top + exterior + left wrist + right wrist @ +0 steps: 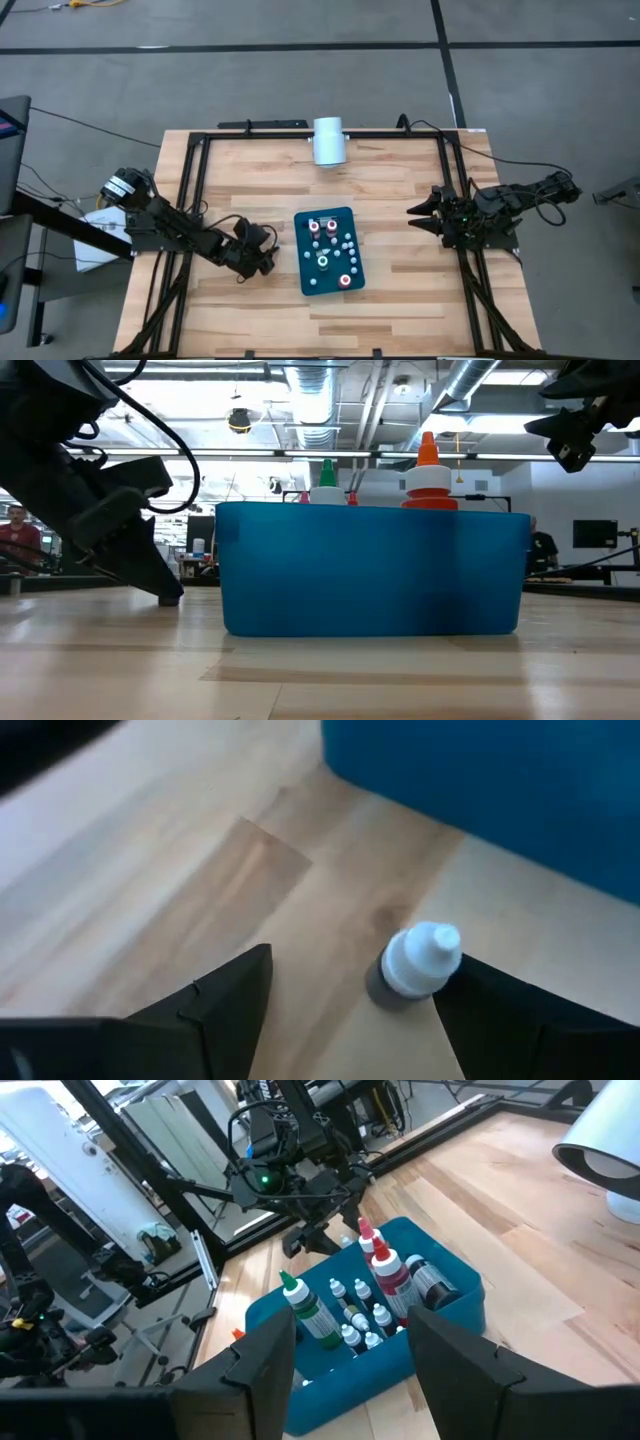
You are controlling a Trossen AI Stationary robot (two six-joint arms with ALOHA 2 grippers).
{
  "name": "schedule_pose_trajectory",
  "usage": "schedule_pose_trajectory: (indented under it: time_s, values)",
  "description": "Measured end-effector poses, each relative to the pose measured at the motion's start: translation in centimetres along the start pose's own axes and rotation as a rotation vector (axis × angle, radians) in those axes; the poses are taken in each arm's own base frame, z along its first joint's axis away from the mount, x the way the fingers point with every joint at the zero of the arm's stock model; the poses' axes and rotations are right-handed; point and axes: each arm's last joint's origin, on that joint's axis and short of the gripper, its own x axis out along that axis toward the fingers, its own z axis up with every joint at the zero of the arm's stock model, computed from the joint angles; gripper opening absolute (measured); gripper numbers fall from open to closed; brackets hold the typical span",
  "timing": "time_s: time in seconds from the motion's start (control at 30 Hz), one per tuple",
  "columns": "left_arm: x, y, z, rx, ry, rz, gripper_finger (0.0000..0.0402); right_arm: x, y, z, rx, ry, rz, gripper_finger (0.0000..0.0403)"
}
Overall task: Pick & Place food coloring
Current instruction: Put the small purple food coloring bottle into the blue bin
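From above, a pale wooden tabletop (pixel 400 190) carries a teal rectangular plastic tray (pixel 328 250) near its middle, filled with the food coloring bottles (pixel 332 248), whose red and green caps ringed in white stand among smaller whitish ones. A large white cylinder (pixel 328 141) lies near the far edge. The left gripper (pixel 266 250) sits low just beside the tray's left side; the right gripper (pixel 420 212) hangs well apart at the right edge.

At tabletop level, the tray's blue wall (pixel 370 570) fills the centre, with a green tip (pixel 327 472) and an orange tip (pixel 428 455) rising above its rim. The left arm's dark body reaches the wood at the tray's side.

In the left wrist view, the gripper's dark fingers (pixel 225 995) stand wide apart, empty, around a small white-capped bottle (pixel 420 960) standing on the wood just outside the tray; the bottle sits close against one finger.

In the right wrist view, the right gripper's fingers (pixel 265 1365) are parted and hold nothing, high above the tray (pixel 455 1295) of bottles.
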Motion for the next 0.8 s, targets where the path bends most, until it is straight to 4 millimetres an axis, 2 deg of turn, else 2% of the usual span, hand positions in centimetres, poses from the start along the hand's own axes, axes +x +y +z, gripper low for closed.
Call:
schedule_pose_trajectory:
  time_s: [0.27,0.7,0.8]
  values:
    - [0.26,0.25,0.24,-0.012,0.003,0.014,0.0214,0.0,0.0,0.0,0.0,0.0,0.0,0.0182]
    - [0.46,0.36,0.43,-0.07,0.016,0.008,0.0073,-0.01,0.01,0.01,0.0,0.0,0.0,0.0182]
    - [0.45,0.29,0.46,-0.083,0.018,-0.001,0.0055,-0.01,0.0,0.01,0.0,0.0,0.0,0.0182]
